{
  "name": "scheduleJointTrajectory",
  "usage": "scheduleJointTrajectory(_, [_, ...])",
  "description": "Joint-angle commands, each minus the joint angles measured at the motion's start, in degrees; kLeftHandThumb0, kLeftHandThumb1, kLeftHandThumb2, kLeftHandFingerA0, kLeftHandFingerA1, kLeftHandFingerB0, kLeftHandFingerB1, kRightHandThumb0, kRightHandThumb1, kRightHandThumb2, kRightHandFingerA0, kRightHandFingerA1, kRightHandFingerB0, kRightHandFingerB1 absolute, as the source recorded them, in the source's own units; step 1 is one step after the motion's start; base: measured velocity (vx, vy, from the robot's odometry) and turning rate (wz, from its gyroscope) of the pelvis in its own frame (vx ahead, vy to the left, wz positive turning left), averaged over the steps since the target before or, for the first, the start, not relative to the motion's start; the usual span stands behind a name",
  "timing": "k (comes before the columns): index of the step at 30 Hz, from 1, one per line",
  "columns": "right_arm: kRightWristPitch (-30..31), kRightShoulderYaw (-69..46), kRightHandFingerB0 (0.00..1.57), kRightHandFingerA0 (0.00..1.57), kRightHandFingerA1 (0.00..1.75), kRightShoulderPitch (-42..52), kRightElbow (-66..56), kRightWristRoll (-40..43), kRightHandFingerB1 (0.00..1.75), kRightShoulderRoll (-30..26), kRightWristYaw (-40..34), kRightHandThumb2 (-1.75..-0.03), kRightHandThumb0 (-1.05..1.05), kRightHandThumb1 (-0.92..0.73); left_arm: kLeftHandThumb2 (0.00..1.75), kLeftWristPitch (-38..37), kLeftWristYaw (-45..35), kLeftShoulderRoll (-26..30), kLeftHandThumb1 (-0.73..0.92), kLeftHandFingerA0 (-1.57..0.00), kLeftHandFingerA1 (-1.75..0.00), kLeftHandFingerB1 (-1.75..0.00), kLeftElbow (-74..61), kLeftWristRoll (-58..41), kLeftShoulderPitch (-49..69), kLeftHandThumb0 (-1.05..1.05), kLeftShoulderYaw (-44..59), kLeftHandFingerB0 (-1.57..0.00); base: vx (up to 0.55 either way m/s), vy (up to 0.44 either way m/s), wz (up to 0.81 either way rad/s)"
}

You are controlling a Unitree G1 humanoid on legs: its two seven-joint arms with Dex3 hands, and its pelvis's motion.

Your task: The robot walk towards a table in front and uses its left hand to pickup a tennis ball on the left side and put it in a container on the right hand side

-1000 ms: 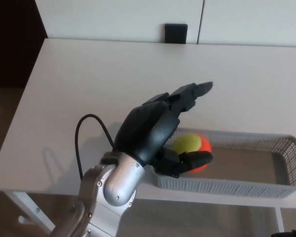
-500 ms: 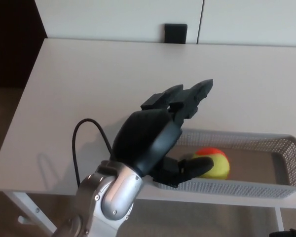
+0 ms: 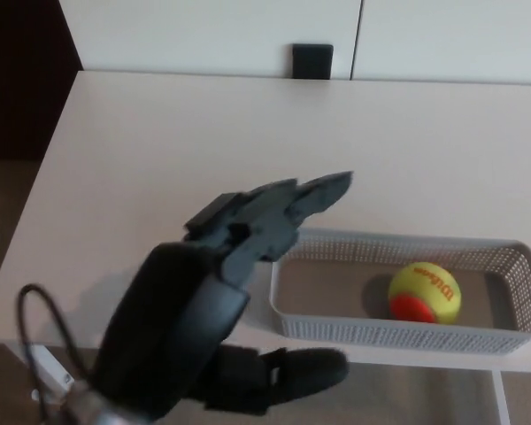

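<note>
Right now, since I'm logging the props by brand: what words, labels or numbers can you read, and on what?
"Wilson": reddish letters on the yellow part of the tennis ball, which lies in the grey mesh container.
Nothing else in view carries any text.

Black block [image 3: 311, 62]: at 12 o'clock, small, rectangular, set upright against the wall panels.
Wall panels [image 3: 203, 31]: white, spanning the top edge, split by a thin vertical seam at 1 o'clock.
Dark recess [image 3: 22, 80]: at 10 o'clock, contents too dim to tell.
Floor [image 3: 4, 221]: brown, at 9 o'clock.
</note>
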Motion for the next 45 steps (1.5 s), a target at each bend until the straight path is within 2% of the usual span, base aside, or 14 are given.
scheduleJointTrajectory(1, [-0.8,0.0,0.35,0.42,0.56,1.2,2.5,-0.3,0.46,-1.0,0.4,-0.6,0.07,-0.7,0.56,-27.1,-9.1,10.8,0.47,-0.43,-0.38,-0.35,-8.6,-34.6,27.8,-0.77,24.6,-0.45,0.0,0.0,0.0])
scheduleJointTrajectory(5, [-0.3,0.4,0.34,0.43,0.56,1.8,2.9,-0.5,0.46,-0.5,-0.1,-0.6,0.07,-0.7,0.56,-28.7,-12.2,11.1,0.47,-0.44,-0.39,-0.36,-8.6,-38.1,35.9,-0.78,30.9,-0.47,0.0,0.0,0.0])
scheduleJointTrajectory(6, [-1.1,0.2,0.34,0.46,0.62,2.0,3.5,-0.4,0.48,-0.4,-0.4,-0.6,0.09,-0.71,0.8,-31.2,-14.0,10.8,0.37,-0.48,-0.49,-0.45,-5.7,-38.8,40.3,-0.82,33.0,-0.47,0.0,0.0,0.0])
scheduleJointTrajectory(7, [-2.1,0.1,0.34,0.46,0.62,2.4,4.2,-0.2,0.48,-0.3,-0.8,-0.6,0.09,-0.71,0.8,-34.3,-16.4,10.4,0.37,-0.48,-0.49,-0.45,-1.9,-39.6,45.6,-0.82,35.6,-0.47,0.0,0.0,0.0])
scheduleJointTrajectory(8, [-2.3,-0.1,0.34,0.44,0.61,2.4,4.4,0.0,0.48,-0.3,-0.7,-0.6,0.1,-0.72,0.58,-36.1,-17.5,10.9,0.49,-0.54,-0.43,-0.39,1.6,-39.5,47.6,-0.83,36.4,-0.54,0.0,0.0,0.0])
scheduleJointTrajectory(18, [-3.1,0.4,0.35,0.45,0.6,2.3,6.2,-0.7,0.47,0.0,-1.7,-0.6,0.1,-0.71,0.54,-37.4,-19.4,17.9,0.47,-0.58,-0.48,-0.4,22.4,-31.0,50.0,-0.75,36.4,-0.53,0.0,0.0,0.0])
scheduleJointTrajectory(21, [-2.8,0.1,0.35,0.44,0.58,2.0,6.2,-0.5,0.46,-0.1,-1.6,-0.6,0.09,-0.72,0.57,-26.0,-13.0,20.7,0.53,-0.49,-0.47,-0.4,40.6,-16.0,36.8,-0.7,28.4,-0.47,0.0,0.0,0.0])
scheduleJointTrajectory(22, [-2.6,0.2,0.35,0.46,0.6,1.7,6.2,-0.7,0.47,-0.2,-1.8,-0.61,0.1,-0.72,0.82,-23.0,-11.8,20.5,0.4,-0.43,-0.57,-0.51,45.3,-13.7,32.5,-0.64,26.2,-0.38,0.0,0.0,0.0])
scheduleJointTrajectory(26, [-2.5,0.3,0.35,0.46,0.6,1.5,6.0,-0.9,0.47,-0.3,-1.8,-0.61,0.1,-0.72,0.82,-21.8,-10.8,20.3,0.4,-0.43,-0.57,-0.51,50.6,-13.2,28.5,-0.64,24.1,-0.38,0.0,0.0,0.0])
scheduleJointTrajectory(28, [-3.3,-0.6,0.35,0.45,0.59,2.2,6.8,0.2,0.47,-0.3,-1.7,-0.6,0.08,-0.71,0.84,-17.8,-7.4,16.0,0.44,-0.3,-0.53,-0.51,67.3,-11.9,16.4,-0.72,20.6,-0.33,0.0,0.0,0.0])
scheduleJointTrajectory(31, [-3.4,-0.7,0.35,0.45,0.59,2.1,7.0,0.3,0.47,-0.3,-1.7,-0.6,0.08,-0.71,0.84,-18.1,-6.8,15.3,0.44,-0.3,-0.53,-0.51,69.7,-13.0,14.9,-0.72,20.7,-0.33,0.0,0.0,0.0])
scheduleJointTrajectory(32, [-2.9,-0.7,0.35,0.44,0.58,2.1,6.7,0.3,0.46,-0.3,-1.7,-0.6,0.08,-0.71,0.56,-16.9,-5.0,13.5,0.58,-0.29,-0.41,-0.37,72.0,-13.6,13.3,-0.68,21.2,-0.31,0.0,0.0,0.0])
scheduleJointTrajectory(37, [-2.6,-0.7,0.35,0.45,0.57,1.0,7.3,0.1,0.46,-0.5,-1.6,-0.61,0.09,-0.72,0.57,-19.0,6.7,7.8,0.6,-0.19,-0.4,-0.39,84.5,-13.4,7.1,-0.57,22.3,-0.28,0.0,0.0,0.0])
scheduleJointTrajectory(45, [-2.0,-1.2,0.34,0.43,0.56,-1.0,6.6,0.8,0.46,-0.8,-0.5,-0.61,0.08,-0.73,0.6,-20.3,7.3,10.5,0.66,-0.17,-0.42,-0.35,91.2,-12.2,4.4,-0.69,21.2,-0.19,0.0,0.0,0.0])
